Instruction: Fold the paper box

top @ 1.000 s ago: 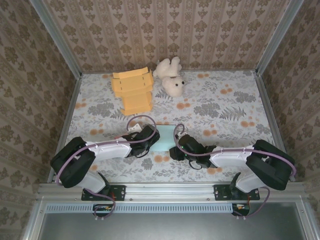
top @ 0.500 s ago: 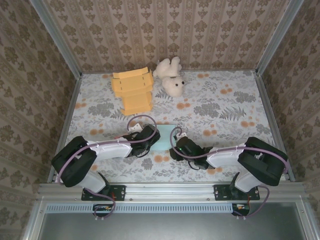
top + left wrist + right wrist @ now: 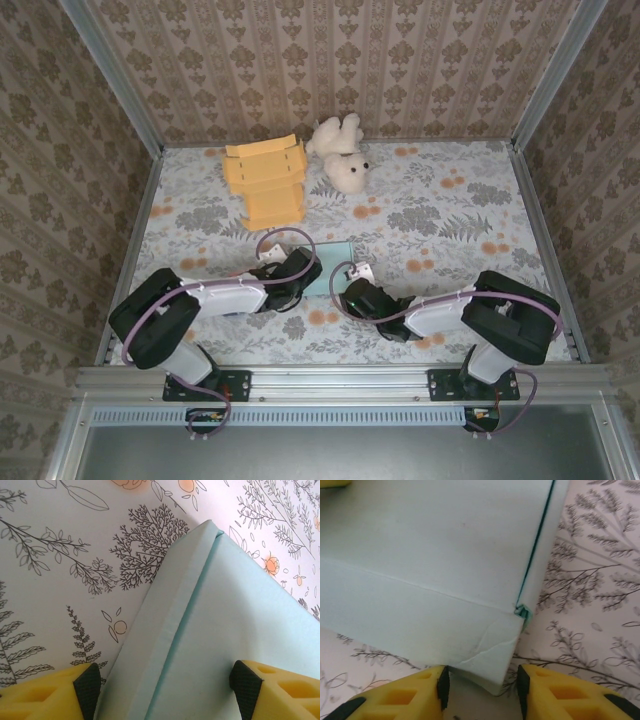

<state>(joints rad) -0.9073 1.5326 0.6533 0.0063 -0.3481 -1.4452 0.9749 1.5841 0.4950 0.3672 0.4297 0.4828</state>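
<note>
Top external / location: paper box (image 3: pixel 335 265) lies on the bench (image 3: pixel 450 220) at 6 o'clock of the bench's middle, close to the arm bases.
Top external / arms: left pincer (image 3: pixel 303 268) is at the box's 9 o'clock and right pincer (image 3: pixel 350 295) at its 5 o'clock. Both are low against the box.
Top external / other items: an orange carton (image 3: pixel 265 185) lies opened out flat at 11 o'clock, with a plush bear (image 3: pixel 340 152) at 12 o'clock. Both are well apart from the work.
Left wrist / pincer: left pincer (image 3: pixel 166 692) is released, its tips set wide over the box (image 3: pixel 225 630). One tip is beside the raised side wall and the other is above the top face.
Left wrist / box: the long wall is folded up and a crease runs to the far corner at 12 o'clock.
Right wrist / pincer: right pincer (image 3: pixel 481 686) is partly parted around the near corner of the box (image 3: pixel 430 545). I cannot tell whether it is pinching or only straddling.
Right wrist / box: the front wall is creased and turned down, and a small crumpled tab (image 3: pixel 522 611) pokes out at the seam.
Progress (judgement): the walls are formed and the shell looks mostly closed. What is left appears to be tucking that tab and pressing the corner seams flat.
</note>
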